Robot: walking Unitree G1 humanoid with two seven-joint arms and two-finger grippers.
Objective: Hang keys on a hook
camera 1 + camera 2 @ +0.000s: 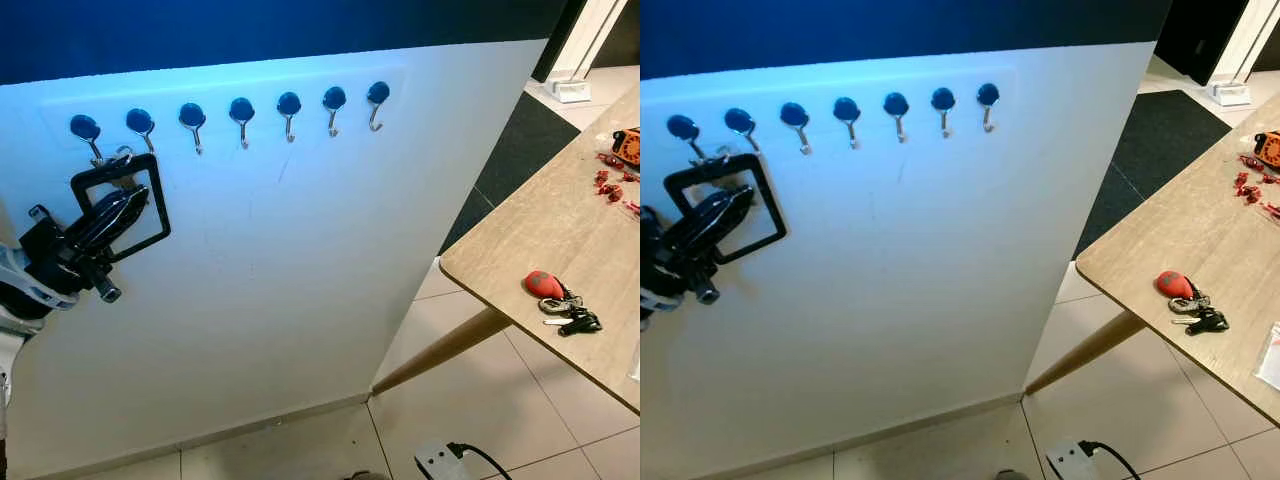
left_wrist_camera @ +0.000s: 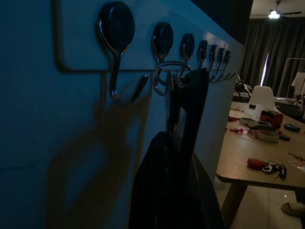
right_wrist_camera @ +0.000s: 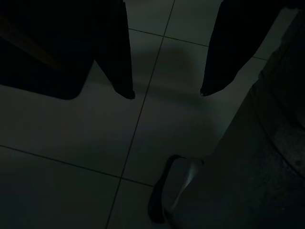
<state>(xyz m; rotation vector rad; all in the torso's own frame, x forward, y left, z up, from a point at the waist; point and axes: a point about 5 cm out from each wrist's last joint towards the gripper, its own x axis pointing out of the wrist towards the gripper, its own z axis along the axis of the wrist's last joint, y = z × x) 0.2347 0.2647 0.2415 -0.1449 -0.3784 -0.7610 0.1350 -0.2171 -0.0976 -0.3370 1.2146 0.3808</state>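
**Black key tag held up at the left end of the hook row**

The left gripper [image 1: 118, 205] is raised against the white wall panel [image 1: 300, 260], its two black fingers pressed together on a black rectangular frame-shaped tag [image 1: 122, 207]. A metal key ring [image 2: 167, 78] sits at the top of that tag, right at the level of the hooks. In the left wrist view the ring lies just beside the second hook [image 2: 163, 45] and looks to overlap its wire, but I cannot tell whether it is actually over the hook or only in front of it. The first hook [image 2: 118, 52], nearest the left edge, stands bare beside it.

Seven blue-capped hooks run in a row across the top of the panel, from the far-left one [image 1: 85, 130] to the rightmost [image 1: 377, 98]. Those to the right of the tag carry nothing.

To the right stands a wooden table [image 1: 560, 240] on an angled leg. Near its front edge lies a second bunch of keys with a red fob [image 1: 545, 286], and small red bits are scattered at its far end [image 1: 610, 185]. A white plug block [image 1: 437, 462] sits on the tiled floor below.

The right gripper [image 3: 167, 93] hangs down over the dim floor tiles [image 3: 71, 133], fingers spread apart with nothing between them.
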